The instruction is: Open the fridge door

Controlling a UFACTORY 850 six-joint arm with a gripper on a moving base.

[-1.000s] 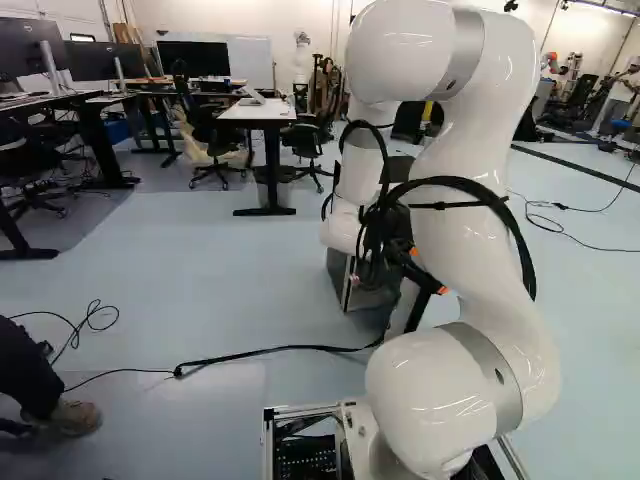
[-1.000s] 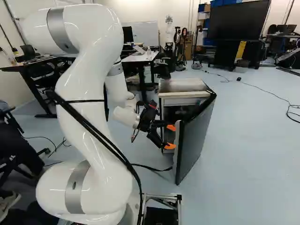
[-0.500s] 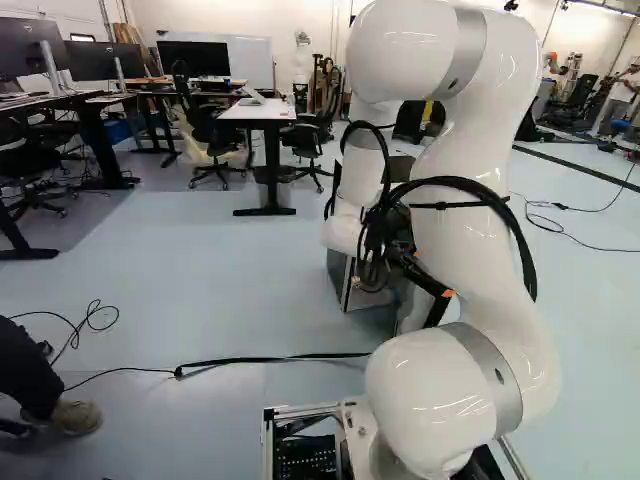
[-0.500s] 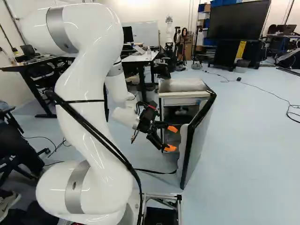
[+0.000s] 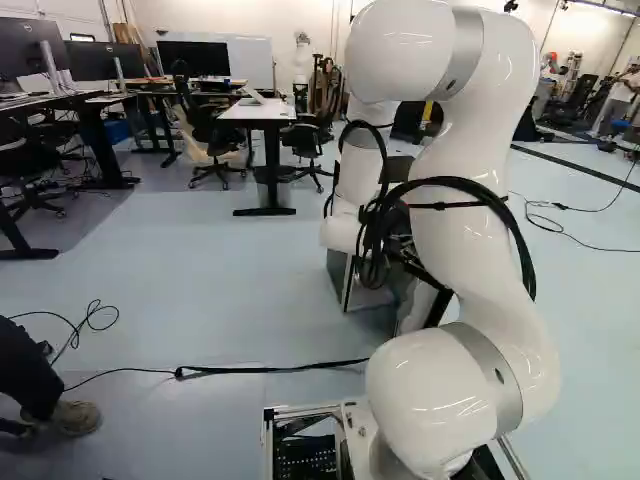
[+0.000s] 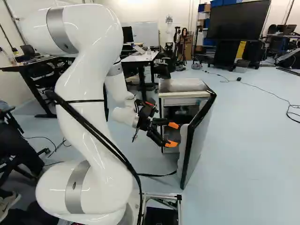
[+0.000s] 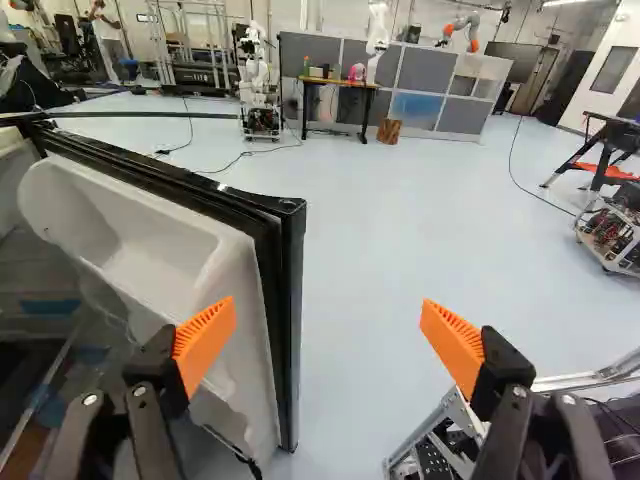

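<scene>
Wider than a second ago, the fridge door [image 6: 201, 133] has swung out from the fridge [image 6: 183, 85]; over the last half second it looks unchanged, while my gripper [image 7: 328, 325] has shifted up slightly in the right base view. The base has not moved. The door stands partly open, its white inner liner [image 7: 150, 240] turned towards me and its dark free edge [image 7: 290, 330] ahead, between the lines of my fingers. These are spread wide, pinching nothing; one pad [image 7: 208, 340] is right by the liner, though I cannot tell whether it touches.

I judge the step is pushing the door wider from inside, with the task well along. I should press that finger on the liner near the free edge, sweep outward along the hinge's arc, and go gently, lest the pad slip off or catch the moulding. A black cable [image 5: 270, 370] on the floor runs towards the door's foot and might snag. Well beyond stands another robot [image 7: 260, 90].
</scene>
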